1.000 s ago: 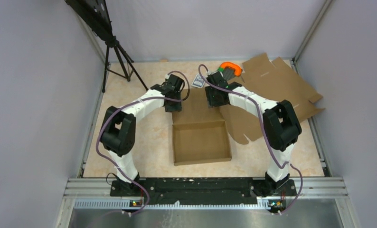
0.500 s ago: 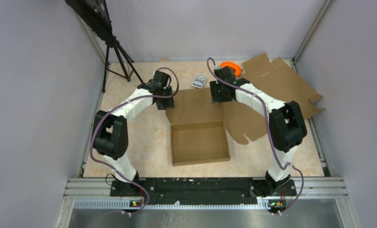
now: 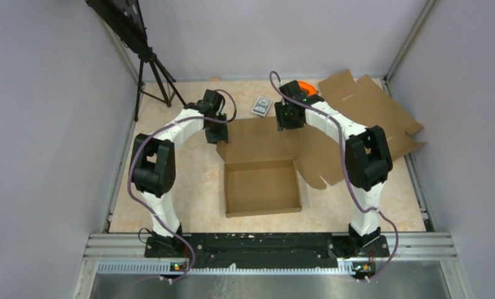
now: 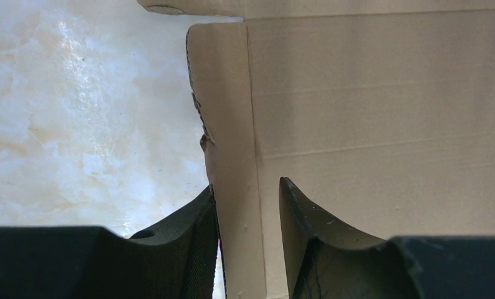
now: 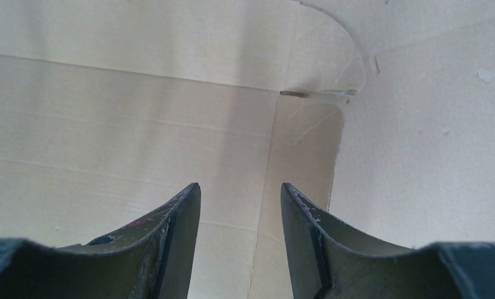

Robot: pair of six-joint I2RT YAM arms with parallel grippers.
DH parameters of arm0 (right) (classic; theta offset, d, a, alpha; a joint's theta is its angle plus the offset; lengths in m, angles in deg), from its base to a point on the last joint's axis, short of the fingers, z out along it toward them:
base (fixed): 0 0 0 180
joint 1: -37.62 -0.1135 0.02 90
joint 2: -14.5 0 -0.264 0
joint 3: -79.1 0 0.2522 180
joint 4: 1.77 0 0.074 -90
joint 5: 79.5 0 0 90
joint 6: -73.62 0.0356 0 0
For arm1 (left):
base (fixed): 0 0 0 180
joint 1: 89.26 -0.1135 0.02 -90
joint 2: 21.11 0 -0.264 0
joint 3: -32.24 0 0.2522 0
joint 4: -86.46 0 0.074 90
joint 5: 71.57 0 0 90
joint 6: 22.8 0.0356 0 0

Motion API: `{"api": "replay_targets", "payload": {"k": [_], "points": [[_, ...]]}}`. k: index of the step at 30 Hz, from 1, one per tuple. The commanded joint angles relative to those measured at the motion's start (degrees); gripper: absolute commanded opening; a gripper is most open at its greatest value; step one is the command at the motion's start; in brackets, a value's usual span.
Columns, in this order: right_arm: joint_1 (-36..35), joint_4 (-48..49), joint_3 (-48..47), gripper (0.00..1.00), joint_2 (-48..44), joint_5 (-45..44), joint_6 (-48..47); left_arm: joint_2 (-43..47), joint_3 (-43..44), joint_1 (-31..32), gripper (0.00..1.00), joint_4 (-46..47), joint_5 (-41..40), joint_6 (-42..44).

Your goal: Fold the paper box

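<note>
Top external view: the box (image 3: 262, 187) is seen mid-table, tray walls raised, lid (image 3: 257, 140) not yet folded. Its left side flap is straddled by the left gripper (image 4: 245, 187) and the right gripper (image 5: 240, 185) is above the lid, both spread, apparently gripping nothing.

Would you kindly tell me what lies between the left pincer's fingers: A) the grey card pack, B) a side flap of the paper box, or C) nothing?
B: the left wrist view shows a narrow flap of the paper box standing between the fingers of the left pincer.
</note>
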Motion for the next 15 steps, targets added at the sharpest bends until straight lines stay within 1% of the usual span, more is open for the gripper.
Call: {"api": "replay_targets", "payload": {"k": [1,3,5,7,10,13,15], "points": [[0.6,-3.1,-3.9,0.50,2.3,-1.2,-1.2,-1.1,3.9,-0.3,0.41,-2.1,-0.2,2.0],[0.8,-3.2,-4.2,0.52,2.7,-2.1,-1.3,-1.4,4.4,-0.3,0.41,-2.3,-0.5,2.3],[1.2,-3.0,-4.5,0.58,2.5,-2.4,-1.6,-1.2,4.8,-0.4,0.45,-2.4,-1.1,2.6],[1.7,-2.3,-4.5,0.62,1.5,-1.6,-1.6,-0.3,4.8,-0.7,0.53,-1.8,-1.7,2.8],[2.5,-2.1,-5.3,0.63,0.6,-1.1,-1.8,0.8,4.9,-1.7,0.61,-0.8,-1.6,3.3],[3.6,-3.0,-7.0,0.65,0.9,-1.1,-2.0,0.3,5.8,-2.9,0.62,-0.9,-0.3,3.6],[5.0,-3.6,-7.5,0.65,1.4,-0.2,-2.0,-0.4,6.5,-3.2,0.60,-1.2,0.6,3.8]]}}
